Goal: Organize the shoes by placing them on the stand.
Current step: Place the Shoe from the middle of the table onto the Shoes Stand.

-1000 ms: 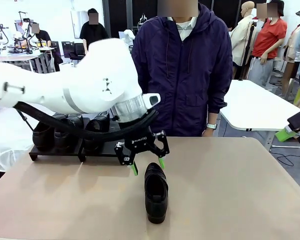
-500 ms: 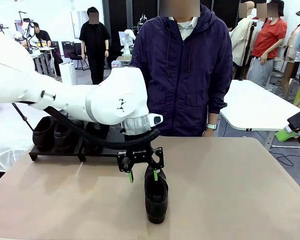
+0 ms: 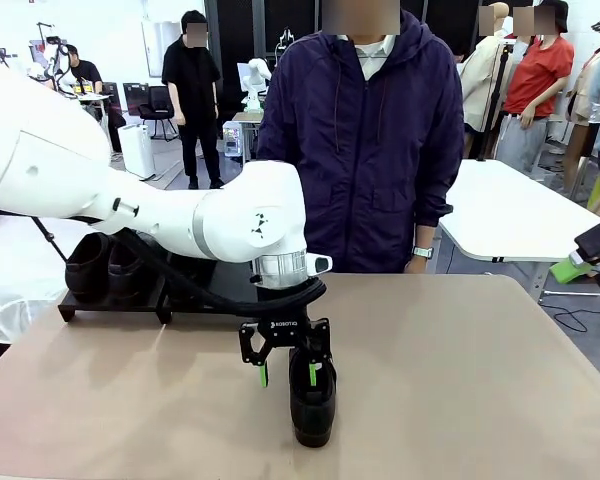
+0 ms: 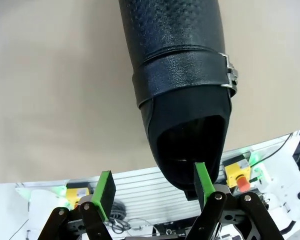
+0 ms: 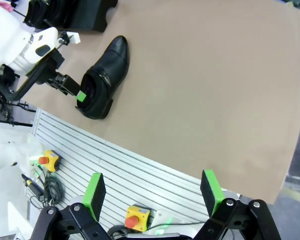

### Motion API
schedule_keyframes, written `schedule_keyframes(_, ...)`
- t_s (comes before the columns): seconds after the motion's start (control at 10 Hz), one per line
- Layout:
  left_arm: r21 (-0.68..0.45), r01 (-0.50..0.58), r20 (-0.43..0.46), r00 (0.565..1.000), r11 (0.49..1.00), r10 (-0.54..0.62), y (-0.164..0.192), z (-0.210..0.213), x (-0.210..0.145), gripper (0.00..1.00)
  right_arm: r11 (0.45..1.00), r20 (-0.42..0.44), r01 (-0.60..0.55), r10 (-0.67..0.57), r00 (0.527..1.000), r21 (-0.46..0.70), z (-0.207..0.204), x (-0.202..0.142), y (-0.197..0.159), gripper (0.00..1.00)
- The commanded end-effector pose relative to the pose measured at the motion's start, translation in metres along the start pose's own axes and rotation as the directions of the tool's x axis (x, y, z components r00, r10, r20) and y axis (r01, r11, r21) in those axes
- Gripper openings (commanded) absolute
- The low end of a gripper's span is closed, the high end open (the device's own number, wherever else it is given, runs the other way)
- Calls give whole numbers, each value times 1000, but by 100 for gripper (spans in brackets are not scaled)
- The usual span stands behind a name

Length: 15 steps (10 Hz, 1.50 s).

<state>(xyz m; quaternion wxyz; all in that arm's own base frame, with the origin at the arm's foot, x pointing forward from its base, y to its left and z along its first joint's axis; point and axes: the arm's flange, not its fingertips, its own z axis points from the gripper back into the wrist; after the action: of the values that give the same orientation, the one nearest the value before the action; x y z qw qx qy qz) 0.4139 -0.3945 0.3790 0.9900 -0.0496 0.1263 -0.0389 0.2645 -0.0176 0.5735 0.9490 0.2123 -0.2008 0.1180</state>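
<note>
In the lower middle of the front view, the left gripper [image 3: 288, 375] hangs at the heel end of a lone black shoe [image 3: 313, 402] lying on the tan table [image 3: 480, 380]. Its jaws stand apart, one green pad [image 4: 202, 181] dipping into the shoe's mouth and the other outside, seemingly clamping nothing. At middle left the stand [image 3: 110, 302] carries other shoes [image 3: 105, 268], partly hidden by the arm; the right gripper [image 5: 154, 194] hangs wide open and empty.

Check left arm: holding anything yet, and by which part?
Nothing held. Left gripper is open at the shoe's heel end: one finger inside the opening, one outside its side wall. Right gripper is open and empty.
</note>
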Motion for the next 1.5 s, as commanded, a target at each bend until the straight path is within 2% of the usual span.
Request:
schedule_keyframes(0.0, 5, 34, -48, 998, 999, -33, -1, 0, 7, 82, 1000, 1, 8, -8, 1000, 13, 3, 3, 3, 100)
schedule_keyframes(0.5, 36, 38, -16, 999, 999, -38, -1, -15, 18, 82, 1000, 1, 8, -8, 1000, 13, 3, 3, 3, 100)
schedule_keyframes(0.7, 51, 4, 90, 996, 999, -9, -2, -16, 21, 0, 1000, 1, 8, -8, 1000, 13, 3, 3, 3, 100)
schedule_keyframes(1.1, 77, -13, 144, 990, 997, 2, -3, -21, 25, 0, 1000, 1, 8, -8, 1000, 13, 3, 3, 3, 100)
schedule_keyframes(1.4, 90, -15, 126, 992, 996, 3, -4, -25, 27, 0, 1000, 1, 8, -8, 1000, 13, 3, 3, 3, 100)
